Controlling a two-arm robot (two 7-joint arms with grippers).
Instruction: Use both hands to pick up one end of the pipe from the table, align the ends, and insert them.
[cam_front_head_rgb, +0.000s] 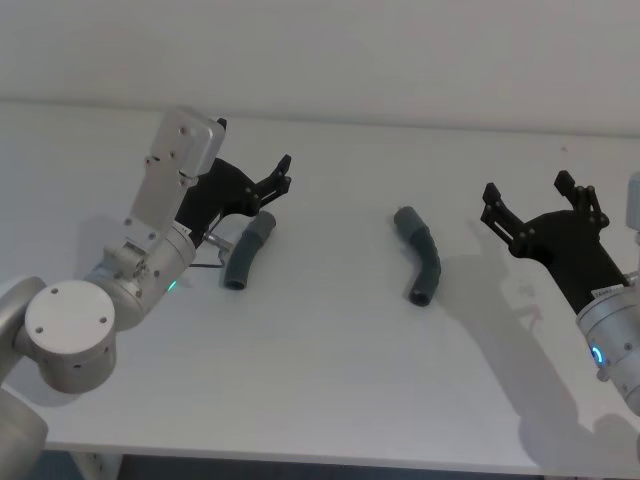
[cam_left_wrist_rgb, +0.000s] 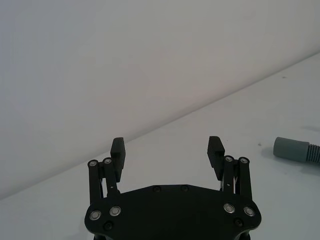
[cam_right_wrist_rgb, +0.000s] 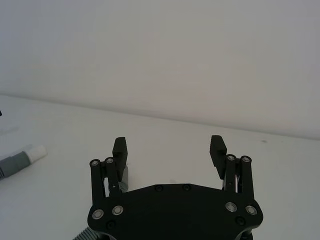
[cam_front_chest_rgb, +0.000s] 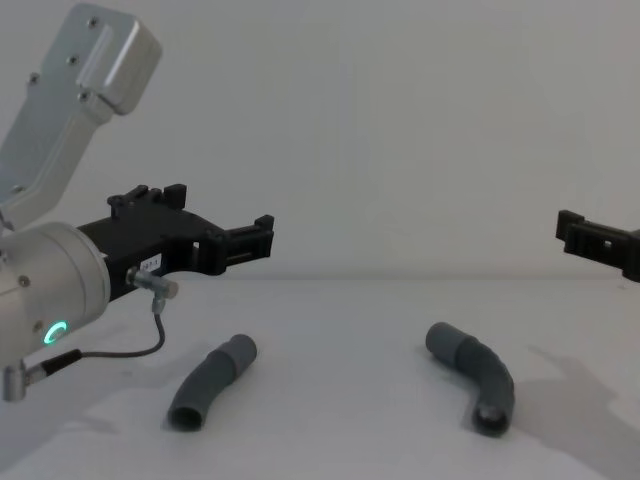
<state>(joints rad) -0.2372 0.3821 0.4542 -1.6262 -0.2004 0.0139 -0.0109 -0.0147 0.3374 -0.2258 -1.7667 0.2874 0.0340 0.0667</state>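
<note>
Black left hand spread wide, held level above the table, right hand likewise released

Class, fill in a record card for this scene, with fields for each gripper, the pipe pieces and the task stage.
Left gripper: open, empty, raised beside the left pipe piece
Right gripper: open, empty, raised right of the right pipe piece
Pipe pieces: both lying on the table, apart, unjoined
Task stage: nothing picked up yet
</note>
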